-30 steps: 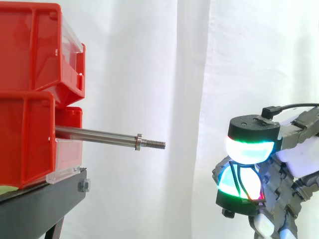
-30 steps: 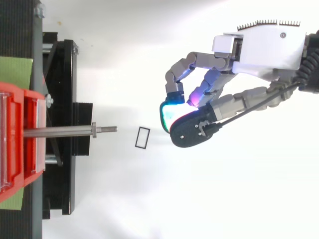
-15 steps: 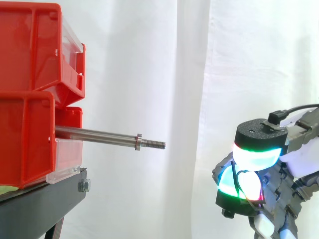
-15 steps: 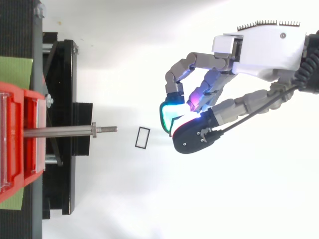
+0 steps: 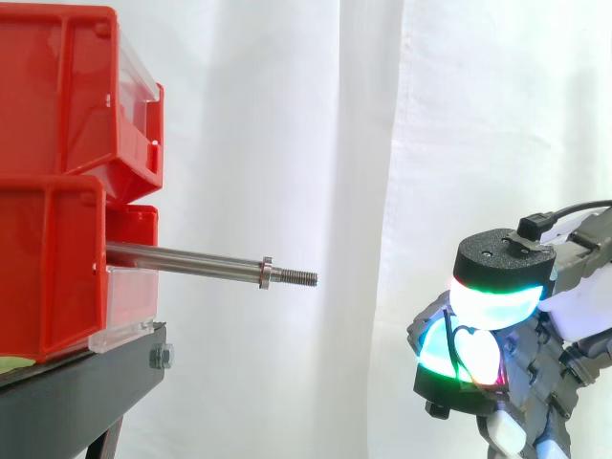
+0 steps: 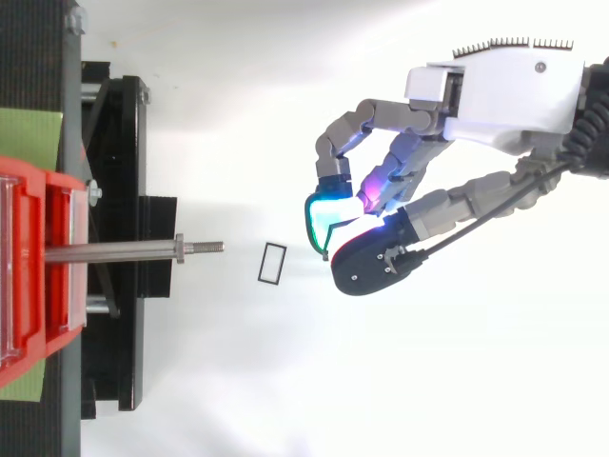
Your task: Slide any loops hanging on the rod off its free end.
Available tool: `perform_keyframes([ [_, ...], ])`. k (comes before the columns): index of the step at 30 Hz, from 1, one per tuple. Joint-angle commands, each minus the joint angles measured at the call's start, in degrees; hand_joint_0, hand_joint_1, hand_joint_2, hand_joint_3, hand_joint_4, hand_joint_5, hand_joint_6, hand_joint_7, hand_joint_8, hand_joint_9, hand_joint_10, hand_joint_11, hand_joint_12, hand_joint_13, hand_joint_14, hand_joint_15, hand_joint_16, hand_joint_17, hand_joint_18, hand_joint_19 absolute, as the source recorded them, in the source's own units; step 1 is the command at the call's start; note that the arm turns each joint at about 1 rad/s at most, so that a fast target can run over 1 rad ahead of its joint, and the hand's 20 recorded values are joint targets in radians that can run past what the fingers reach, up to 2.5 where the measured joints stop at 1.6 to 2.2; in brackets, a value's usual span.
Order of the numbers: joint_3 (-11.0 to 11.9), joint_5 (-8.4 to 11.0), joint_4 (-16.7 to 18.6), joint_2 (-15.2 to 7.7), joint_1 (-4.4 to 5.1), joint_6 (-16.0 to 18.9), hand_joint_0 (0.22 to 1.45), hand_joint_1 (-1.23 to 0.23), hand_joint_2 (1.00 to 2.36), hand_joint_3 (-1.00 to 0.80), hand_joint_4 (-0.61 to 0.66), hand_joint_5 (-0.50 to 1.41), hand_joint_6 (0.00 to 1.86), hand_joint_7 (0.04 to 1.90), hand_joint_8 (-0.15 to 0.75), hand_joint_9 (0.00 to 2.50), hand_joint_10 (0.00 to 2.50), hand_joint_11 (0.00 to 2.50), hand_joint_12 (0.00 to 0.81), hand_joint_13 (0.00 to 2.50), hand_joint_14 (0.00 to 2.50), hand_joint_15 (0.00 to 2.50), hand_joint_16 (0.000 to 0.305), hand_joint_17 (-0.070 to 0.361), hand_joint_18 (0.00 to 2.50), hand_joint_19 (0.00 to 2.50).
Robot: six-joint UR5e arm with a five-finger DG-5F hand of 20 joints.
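The small black rectangular loop (image 6: 273, 264) lies flat on the white surface (image 6: 285, 390), just past the free end of the bare steel rod (image 5: 191, 260) and between that end and the hand (image 6: 500, 90). Nothing hangs on the rod from its threaded tip back to the stacked red plastic bins (image 5: 57, 258) at the edge of the black stand (image 5: 86, 382), so the job is not done. The hand hovers well apart from the tip and lower than the rod; a thin dark line crosses one glowing pad, and I cannot tell whether it holds anything. The risk is in the reach still to come: reaching in could knock the tip or sweep the loop under the stand's edge
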Motion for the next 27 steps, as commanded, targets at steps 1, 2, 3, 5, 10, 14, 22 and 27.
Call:
perform_keyframes([
  [1,0.0,0.02,0.0,0.0,0.07,0.0,0.60,-0.81,1.01,-0.28,0.11,-0.17,0.85,1.10,0.285,0.96,0.01,0.35,0.299,0.85,0.01,0.19,0.044,0.099,0.82,0.39],
  [2,0.0,0.02,0.0,0.0,0.07,0.0,0.60,-0.82,1.01,-0.28,0.12,-0.17,0.85,1.10,0.284,0.96,0.01,0.35,0.299,0.85,0.01,0.19,0.044,0.098,0.82,0.39],
  [3,0.0,0.02,0.0,0.0,0.07,0.1,0.60,-0.82,1.01,-0.29,0.12,-0.17,0.85,1.09,0.285,0.96,0.01,0.35,0.299,0.84,0.01,0.19,0.044,0.099,0.82,0.40],
  [5,0.0,0.02,0.0,0.0,-0.02,0.2,0.61,-0.82,1.01,-0.31,0.13,-0.17,0.85,1.09,0.282,0.95,0.01,0.35,0.300,0.84,0.01,0.19,0.044,0.099,0.82,0.39],
  [10,0.0,0.02,0.0,0.0,0.07,0.2,0.60,-0.81,1.01,-0.37,0.14,-0.17,0.85,1.08,0.284,0.96,0.01,0.35,0.300,0.84,0.01,0.19,0.044,0.099,0.82,0.39],
  [14,0.0,0.02,0.0,0.0,-0.02,0.2,0.60,-0.78,1.01,-0.40,0.14,-0.17,0.84,1.08,0.284,0.96,0.01,0.34,0.301,0.84,0.01,0.19,0.044,0.098,0.82,0.40],
  [22,0.0,0.02,0.0,0.0,-0.02,0.3,0.55,-0.68,1.00,-0.50,0.15,-0.17,0.84,1.06,0.292,0.98,0.01,0.35,0.305,0.86,0.01,0.19,0.045,0.102,0.84,0.39],
  [27,0.0,0.02,0.0,0.0,0.07,0.2,0.54,-0.66,1.00,-0.50,0.15,-0.16,0.84,1.07,0.298,0.99,0.01,0.35,0.313,0.86,0.01,0.19,0.046,0.103,0.84,0.39],
])
